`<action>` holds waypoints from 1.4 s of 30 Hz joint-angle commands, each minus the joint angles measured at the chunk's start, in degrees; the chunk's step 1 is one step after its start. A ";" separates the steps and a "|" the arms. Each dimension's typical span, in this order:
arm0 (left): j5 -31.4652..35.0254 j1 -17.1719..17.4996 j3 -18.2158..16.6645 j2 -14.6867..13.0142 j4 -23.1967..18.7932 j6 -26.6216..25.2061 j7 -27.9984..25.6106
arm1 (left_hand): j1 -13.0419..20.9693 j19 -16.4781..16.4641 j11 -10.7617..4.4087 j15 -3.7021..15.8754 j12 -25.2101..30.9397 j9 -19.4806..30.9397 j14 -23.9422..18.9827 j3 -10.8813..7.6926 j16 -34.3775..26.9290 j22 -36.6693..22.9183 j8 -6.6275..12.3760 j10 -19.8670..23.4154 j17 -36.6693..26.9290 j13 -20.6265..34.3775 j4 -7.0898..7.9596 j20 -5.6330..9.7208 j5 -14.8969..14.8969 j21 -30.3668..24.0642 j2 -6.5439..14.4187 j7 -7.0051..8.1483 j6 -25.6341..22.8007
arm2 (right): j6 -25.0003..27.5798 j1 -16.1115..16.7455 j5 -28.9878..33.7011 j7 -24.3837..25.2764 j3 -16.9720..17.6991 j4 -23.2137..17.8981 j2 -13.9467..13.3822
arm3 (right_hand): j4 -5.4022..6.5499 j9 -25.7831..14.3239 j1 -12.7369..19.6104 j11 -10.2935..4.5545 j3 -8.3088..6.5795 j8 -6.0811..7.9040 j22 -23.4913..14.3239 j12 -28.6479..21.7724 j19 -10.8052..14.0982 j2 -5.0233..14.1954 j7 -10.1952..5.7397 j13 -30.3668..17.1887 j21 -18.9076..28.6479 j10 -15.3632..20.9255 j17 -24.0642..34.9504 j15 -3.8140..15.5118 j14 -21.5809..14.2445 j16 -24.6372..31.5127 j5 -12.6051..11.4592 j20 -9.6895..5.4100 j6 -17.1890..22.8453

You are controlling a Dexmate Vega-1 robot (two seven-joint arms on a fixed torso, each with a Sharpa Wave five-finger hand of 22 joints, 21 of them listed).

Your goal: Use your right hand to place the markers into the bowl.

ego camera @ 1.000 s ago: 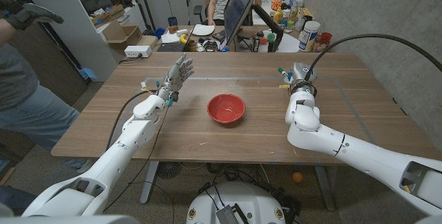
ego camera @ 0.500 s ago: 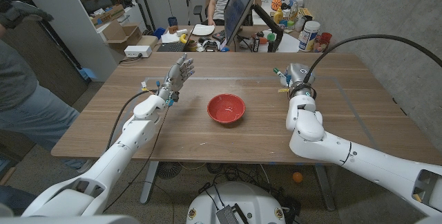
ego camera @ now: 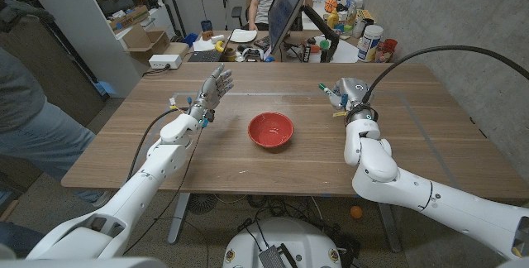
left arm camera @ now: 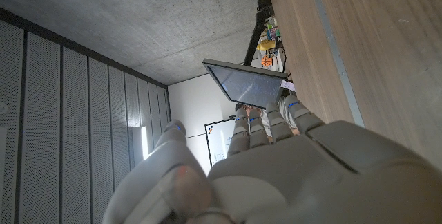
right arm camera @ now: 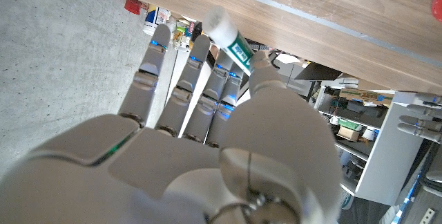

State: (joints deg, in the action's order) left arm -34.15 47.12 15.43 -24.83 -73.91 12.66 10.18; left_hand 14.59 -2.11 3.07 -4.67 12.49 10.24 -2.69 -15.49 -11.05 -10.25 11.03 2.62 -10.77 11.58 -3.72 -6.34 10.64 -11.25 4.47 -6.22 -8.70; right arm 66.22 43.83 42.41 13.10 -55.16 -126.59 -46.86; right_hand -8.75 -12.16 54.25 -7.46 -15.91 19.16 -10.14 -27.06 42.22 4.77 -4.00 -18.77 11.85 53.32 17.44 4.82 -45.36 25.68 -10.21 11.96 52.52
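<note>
Evidently lifted to clear the desk [ego camera: 273, 160], the right robot hand [ego camera: 345, 93] pinches a green-banded marker [right arm camera: 228, 35] for carrying to the red bowl [ego camera: 271, 129], while the left robot hand [ego camera: 213, 86] stands released, fingers spread.

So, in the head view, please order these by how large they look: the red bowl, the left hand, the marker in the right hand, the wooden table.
1. wooden table
2. red bowl
3. left hand, looks only a little smaller than the bowl, so this pair is unsure
4. marker, mostly hidden in the right hand
</note>
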 commanded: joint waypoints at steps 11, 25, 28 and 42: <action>0.13 0.71 -0.33 -0.56 -0.91 0.27 -0.83 | 0.22 0.37 0.04 0.00 -0.05 0.15 0.19 0.03 -0.08 -0.17 -0.12 0.04 -0.16 0.24 -0.46 -0.17 0.01 -0.19 0.42 0.16 0.03 | -13.56 6.19 2.84 -3.60 5.22 -1.95 1.34 | 0.17 -0.68 0.54 -0.21 -0.73 0.15 -0.04 -0.12 -0.44 0.17 -3.84 -0.40 -0.37 0.21 0.45 0.52 -0.16 0.32 -0.25 0.28 3.94; -0.32 1.69 -0.90 -1.07 -1.64 0.18 -1.31 | 0.23 0.45 0.01 -0.01 -0.07 0.15 0.25 0.00 -0.06 -0.17 -0.13 0.01 -0.16 0.24 -0.54 -0.23 -0.02 -0.17 0.43 0.15 0.06 | -18.24 8.67 6.60 -6.46 6.72 -2.38 3.94 | -0.04 -0.73 0.99 -0.20 -0.98 0.03 -0.05 -0.11 -0.72 0.20 -3.87 -0.69 -0.44 -0.11 0.51 0.70 0.06 0.03 -0.30 0.33 3.82; -0.49 1.92 -0.99 -1.05 -1.64 0.34 -1.26 | 0.23 0.46 0.00 -0.06 -0.05 0.15 0.25 -0.01 -0.07 -0.17 -0.13 0.04 -0.16 0.24 -0.55 -0.22 -0.02 -0.18 0.44 0.17 0.06 | -19.43 9.10 7.70 -7.05 6.80 -2.45 4.37 | -0.04 -0.74 1.04 -0.21 -1.03 0.02 -0.05 -0.11 -0.78 0.25 -3.88 -0.75 -0.45 -0.15 0.53 0.64 0.06 0.01 -0.31 0.33 3.85; -0.98 2.75 -1.17 -1.39 -1.84 0.86 -0.59 | 0.25 0.49 0.00 -0.06 -0.08 0.15 0.27 -0.04 -0.07 -0.18 -0.15 -0.02 -0.16 0.24 -0.63 -0.29 -0.04 -0.18 0.47 0.13 0.11 | -25.10 9.23 11.42 -10.14 6.66 0.42 8.11 | -0.04 -0.79 1.20 -0.31 -1.11 0.02 -0.06 -0.17 -0.79 0.31 -3.95 -0.83 -0.41 0.03 0.74 0.83 -0.20 0.08 -0.31 0.27 3.98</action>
State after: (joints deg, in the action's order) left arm -34.78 49.14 14.48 -25.87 -75.37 13.07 9.17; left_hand 14.59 -2.09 3.07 -4.67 12.49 10.24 -2.69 -15.41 -11.05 -10.25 11.03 2.62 -10.77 11.58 -4.11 -6.36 10.64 -11.25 4.47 -6.22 -8.70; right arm 45.90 52.94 50.91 5.15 -48.51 -128.56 -41.80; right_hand -8.60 -12.16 55.04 -7.56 -16.55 18.73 -10.14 -27.04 41.46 4.75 -4.01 -19.57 11.41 52.98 17.97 4.84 -45.33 25.68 -9.98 12.27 52.51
